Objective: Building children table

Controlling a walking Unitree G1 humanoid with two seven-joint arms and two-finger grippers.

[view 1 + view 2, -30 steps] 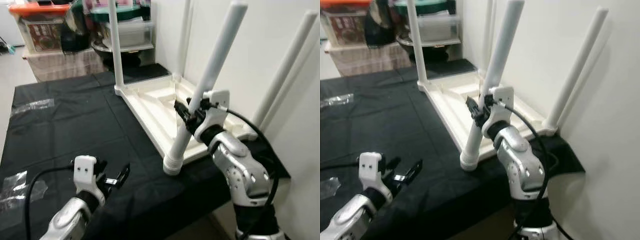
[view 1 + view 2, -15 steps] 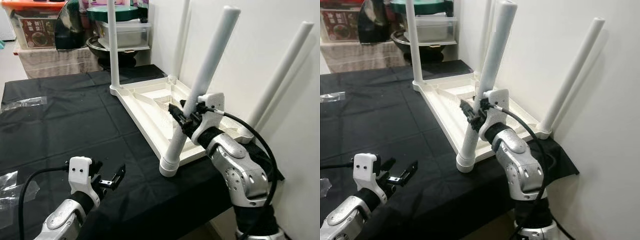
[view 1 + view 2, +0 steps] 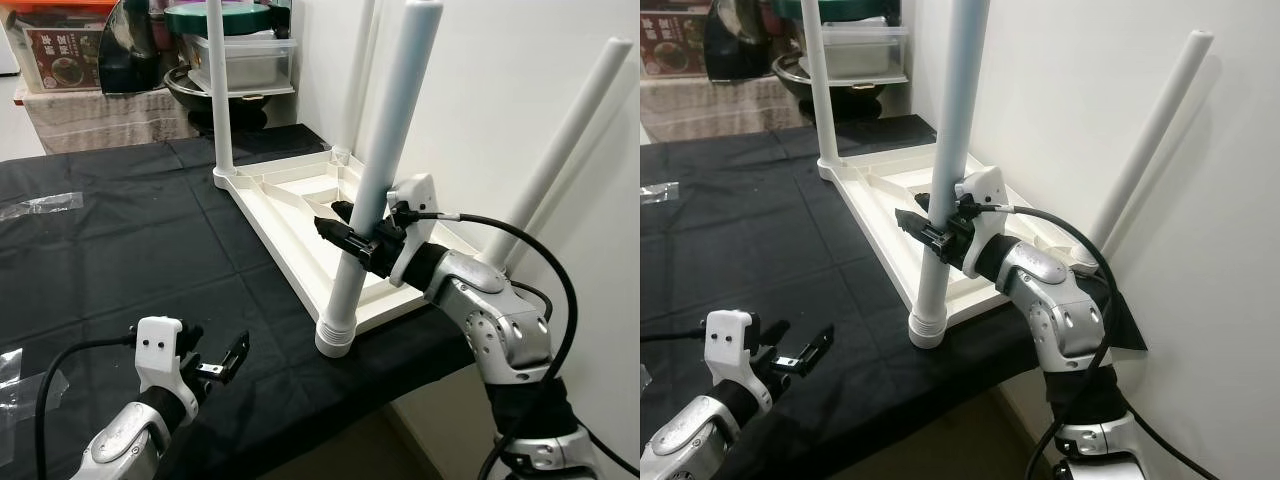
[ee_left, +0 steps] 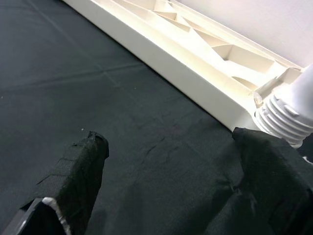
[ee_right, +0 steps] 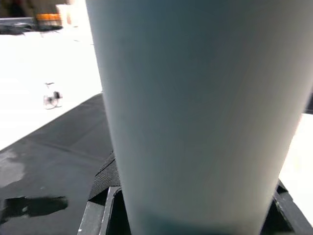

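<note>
- The tabletop [image 3: 300,215] lies upside down on my counter [image 3: 120,260], which is draped in black cloth; its ribbed underside faces up and its far edge is close to the white wall [image 3: 500,90].
- My right gripper [image 3: 350,236] is clamped around the near leg [image 3: 385,170], about halfway up it.
- That leg's long axis runs nearly upright, tipped slightly toward the wall at the top. Its threaded foot [image 3: 335,338] sits at the tabletop's near corner, at the counter's edge.
- Three more legs point up from the other corners: one at the far left corner [image 3: 216,85], one at the back [image 3: 362,70] by the wall, one leaning along the wall on the right [image 3: 565,150].
- My left gripper [image 3: 218,362] hovers low over the cloth near me, fingers spread wide and empty, well apart from the tabletop.
- Bins and a pot [image 3: 215,85] stand behind the counter.
</note>
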